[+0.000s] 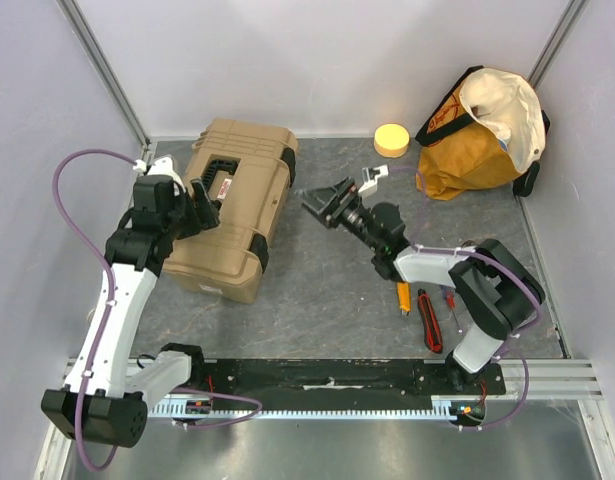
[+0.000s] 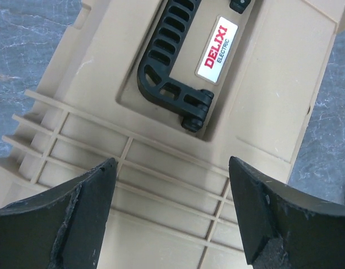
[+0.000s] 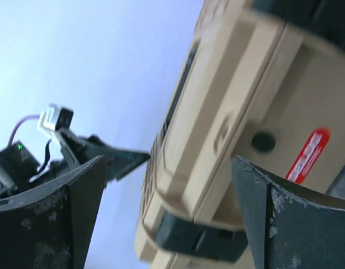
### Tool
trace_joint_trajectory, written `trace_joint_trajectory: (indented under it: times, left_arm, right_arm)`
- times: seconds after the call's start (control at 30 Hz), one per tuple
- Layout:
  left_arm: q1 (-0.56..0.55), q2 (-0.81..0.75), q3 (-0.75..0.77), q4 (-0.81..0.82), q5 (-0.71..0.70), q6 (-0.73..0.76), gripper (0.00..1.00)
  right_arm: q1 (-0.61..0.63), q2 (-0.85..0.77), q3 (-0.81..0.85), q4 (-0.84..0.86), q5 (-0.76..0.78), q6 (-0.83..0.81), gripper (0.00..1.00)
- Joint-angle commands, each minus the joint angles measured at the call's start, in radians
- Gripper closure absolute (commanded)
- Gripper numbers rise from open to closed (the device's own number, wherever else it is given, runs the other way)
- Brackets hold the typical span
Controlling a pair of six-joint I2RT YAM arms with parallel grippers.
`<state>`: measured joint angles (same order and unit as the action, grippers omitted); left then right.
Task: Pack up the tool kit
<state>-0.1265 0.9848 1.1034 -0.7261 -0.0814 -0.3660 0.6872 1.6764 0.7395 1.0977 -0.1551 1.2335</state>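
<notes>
So my left pincer [image 2: 171,168] hangs wide open right over the big tan hard-plastic toolbox [image 1: 232,205] lying near-to-far, right pincer [image 1: 325,200] also wide, off its right side I think.

Grey table [image 1: 317,290], tool kit [image 1: 249,180] left, yellow disc [image 1: 391,139] and cloth bag [image 1: 472,140] at back, hand tools [image 1: 429,320] right

The toolbox [image 1: 237,190] sits on the left half of the bench [image 1: 327,300], toward the back wall. The left hand [image 1: 199,208] hangs over its lid, near the handle [image 2: 152,56]. The right hand [image 1: 325,205] is just right of the box, facing its side. A bag [image 1: 482,130] fills the far right corner, with a disc [image 1: 391,139] just left of it. Small tools [image 1: 428,318] lie near right, beside the right arm.
</notes>
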Motion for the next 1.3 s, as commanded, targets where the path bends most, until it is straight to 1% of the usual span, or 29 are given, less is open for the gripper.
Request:
trace_joint_trajectory:
  times: [0.0,0.07,0.13,0.3,0.43,0.47,0.5,0.63,0.7,0.8,0.93,1.07,1.1,1.27]
  left_arm:
    - [-0.012,0.086,0.108,-0.056,0.016,0.002,0.14]
    - [-0.001,0.13,0.153,-0.032,0.006,0.009,0.14]
    - [0.027,0.173,0.19,-0.016,0.002,0.009,0.14]
    - [0.117,0.241,0.214,0.007,0.025,-0.004,0.14]
    - [0.125,0.233,0.159,0.017,-0.023,-0.033,0.13]
    - [0.125,0.229,0.141,0.022,-0.038,-0.037,0.12]
    - [0.152,0.223,0.119,0.024,-0.066,-0.04,0.12]
    - [0.154,0.192,0.041,0.036,-0.152,-0.045,0.11]
    - [0.154,0.186,0.006,0.039,-0.159,-0.044,0.1]
    - [0.154,0.189,-0.036,0.042,-0.106,-0.056,0.1]
    - [0.154,0.193,-0.082,0.065,0.017,-0.073,0.11]
    - [0.154,0.199,-0.089,0.077,0.077,-0.07,0.12]
    - [0.154,0.202,-0.088,0.083,0.116,-0.067,0.12]
    - [0.154,0.21,-0.089,0.109,0.233,-0.06,0.12]
  right_arm:
    - [-0.092,0.06,0.173,-0.185,-0.026,-0.049,0.02]
    - [-0.118,0.112,0.25,-0.234,-0.026,-0.022,0.02]
    - [-0.132,0.173,0.296,-0.237,-0.017,0.033,0.02]
    - [-0.141,0.35,0.394,-0.148,-0.004,0.233,0.02]
    - [-0.138,0.453,0.461,-0.059,0.034,0.362,0.02]
    - [-0.138,0.476,0.483,-0.052,0.04,0.377,0.02]
    - [-0.138,0.492,0.5,-0.044,0.051,0.398,0.02]
    - [-0.138,0.558,0.555,0.037,0.084,0.489,0.02]
    - [-0.137,0.589,0.584,0.082,0.097,0.532,0.02]
    - [-0.129,0.631,0.641,0.1,0.103,0.572,0.02]
    - [-0.117,0.658,0.69,0.077,0.095,0.583,0.02]
    - [-0.115,0.645,0.654,0.05,0.109,0.563,0.02]
    - [-0.115,0.645,0.646,0.042,0.112,0.561,0.02]
    - [-0.117,0.686,0.673,0.031,0.101,0.572,0.02]
